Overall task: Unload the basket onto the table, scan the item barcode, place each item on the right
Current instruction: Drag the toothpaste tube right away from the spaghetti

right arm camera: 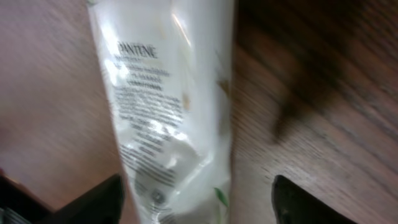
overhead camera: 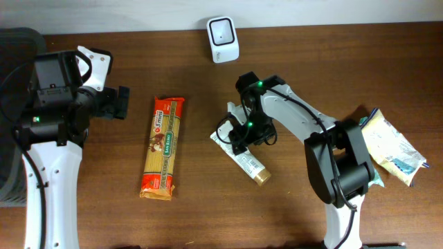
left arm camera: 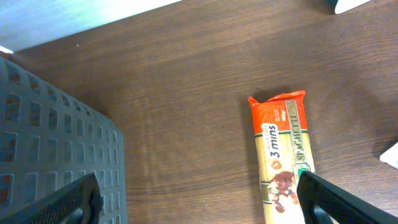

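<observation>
Two ends fixed the line of the white Pantene tube [overhead camera: 239, 156]: its flat crimped end lay up and to the left in the overhead view and its gold cap [overhead camera: 261, 178] down and to the right, so the long axis ran diagonally across the middle of the wooden table [overhead camera: 208, 221], cap toward the arm bases. The printed text faced up in the right wrist view, though blur kept us from reading the small print. We saw the right arm reach in from the right, elbow bent, with the right gripper [overhead camera: 240, 140] low over the tube's upper half; its fingers [right arm camera: 93, 202] stood wide on either side of the tube, bare wood showing beside one of them. The left gripper [overhead camera: 122, 103] hung at the table's left side, fingers spread wide with nothing between them. A white scanner [overhead camera: 223, 39] stood at the far edge, well apart from the tube. An orange spaghetti packet [overhead camera: 163, 147] lay lengthwise to the tube's left, some pale packets [overhead camera: 391, 144] at the far right, and a grey basket [left arm camera: 62, 155] at the left edge.
</observation>
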`<act>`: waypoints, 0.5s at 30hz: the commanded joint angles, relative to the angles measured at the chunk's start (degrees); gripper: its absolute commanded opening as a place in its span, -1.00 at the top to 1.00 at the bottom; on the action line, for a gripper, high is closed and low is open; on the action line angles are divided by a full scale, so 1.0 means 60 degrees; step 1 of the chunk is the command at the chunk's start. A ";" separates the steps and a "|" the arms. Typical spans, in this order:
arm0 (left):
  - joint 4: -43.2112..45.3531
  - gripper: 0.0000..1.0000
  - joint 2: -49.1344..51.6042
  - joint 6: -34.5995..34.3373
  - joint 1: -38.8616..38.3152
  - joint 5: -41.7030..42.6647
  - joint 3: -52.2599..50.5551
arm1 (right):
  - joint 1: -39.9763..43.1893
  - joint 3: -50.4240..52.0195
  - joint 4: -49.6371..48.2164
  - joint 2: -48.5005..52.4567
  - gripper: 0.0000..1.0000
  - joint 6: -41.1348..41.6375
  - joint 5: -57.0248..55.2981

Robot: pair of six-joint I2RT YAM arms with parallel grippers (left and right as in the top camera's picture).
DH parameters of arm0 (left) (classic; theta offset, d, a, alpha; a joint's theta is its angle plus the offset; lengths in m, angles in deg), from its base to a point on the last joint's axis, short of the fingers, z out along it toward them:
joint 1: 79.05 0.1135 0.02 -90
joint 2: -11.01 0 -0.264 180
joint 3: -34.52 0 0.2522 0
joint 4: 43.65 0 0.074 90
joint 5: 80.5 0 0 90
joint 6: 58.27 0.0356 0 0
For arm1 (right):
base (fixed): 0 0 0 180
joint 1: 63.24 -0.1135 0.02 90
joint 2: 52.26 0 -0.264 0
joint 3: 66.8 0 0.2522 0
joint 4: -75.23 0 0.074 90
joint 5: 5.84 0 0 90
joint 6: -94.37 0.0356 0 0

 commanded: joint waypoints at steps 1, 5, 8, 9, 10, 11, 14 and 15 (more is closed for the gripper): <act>0.0044 -0.98 -0.0058 0.0146 0.0026 0.0102 0.0055 | 0.0350 0.0321 -0.0004 -0.0295 -0.02 -0.0331 0.0033; 0.0044 -0.98 -0.0058 0.0146 0.0026 0.0102 0.0055 | 0.0346 0.0710 -0.0266 -0.0295 0.61 -0.0324 0.0586; 0.0044 -0.98 -0.0058 0.0146 0.0026 0.0102 0.0055 | 0.0353 0.0707 -0.0284 -0.0299 0.92 -0.0328 0.0568; 0.0044 -0.98 -0.0058 0.0146 0.0026 0.0102 0.0055 | 0.0357 0.0692 -0.0280 -0.0299 0.90 -0.0324 0.0463; 0.0044 -0.98 -0.0058 0.0146 0.0026 0.0102 0.0055 | 0.0357 0.0627 -0.0262 -0.0306 0.54 -0.0324 0.0277; 0.0044 -0.98 -0.0058 0.0146 0.0026 0.0102 0.0055 | 0.0379 0.0441 -0.0157 -0.0306 0.05 -0.0321 0.0109; 0.0044 -0.98 -0.0058 0.0146 0.0026 0.0102 0.0055 | 0.0554 -0.1075 0.0481 -0.0306 -0.25 0.0248 0.0080; 0.0044 -0.98 -0.0058 0.0146 0.0026 0.0102 0.0055 | 0.0561 -0.1366 0.0492 -0.0306 -0.25 0.0568 0.0087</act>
